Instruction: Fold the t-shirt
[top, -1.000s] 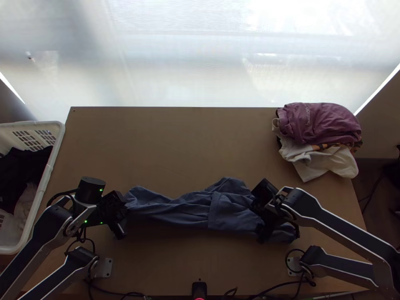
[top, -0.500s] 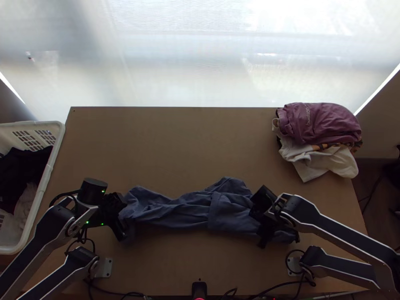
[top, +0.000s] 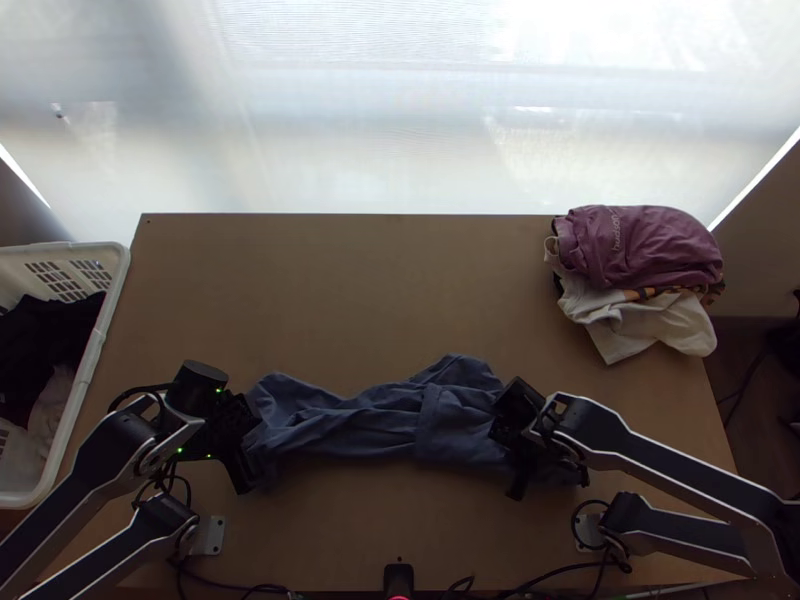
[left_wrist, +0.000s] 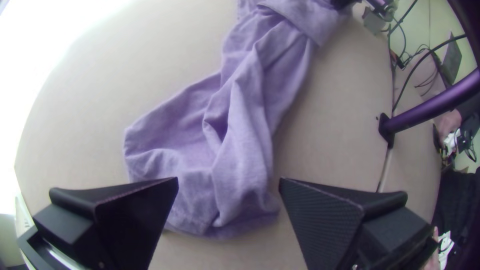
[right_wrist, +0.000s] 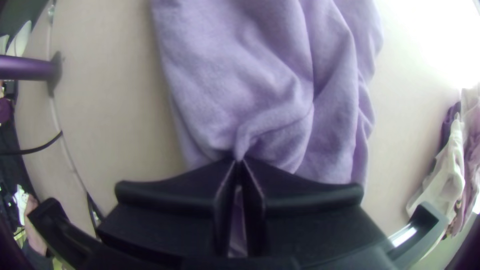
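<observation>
In the top view the blue t-shirt (top: 385, 425) lies bunched in a long strip across the near half of the table. My left gripper (top: 250, 440) is at its left end, and my right gripper (top: 510, 455) is over its right part. In the left wrist view the left gripper (left_wrist: 228, 185) stands open, with the end of the shirt (left_wrist: 220, 170) below and between its fingers. In the right wrist view the right gripper (right_wrist: 238, 162) is shut on a pinched fold of the shirt (right_wrist: 260, 75), creases running from its fingertips.
A purple garment (top: 640, 245) lies on a white one (top: 640, 325) at the table's right side. A white basket (top: 115, 290) with dark and light clothes stands at the left. Bare wood (top: 340, 290) stretches behind the shirt, and a small black device (top: 398, 578) sits at the near edge.
My left gripper has shifted slightly right and toward the near edge, turning a little. The right gripper has moved slightly left. The shirt's middle has stayed about the same.
</observation>
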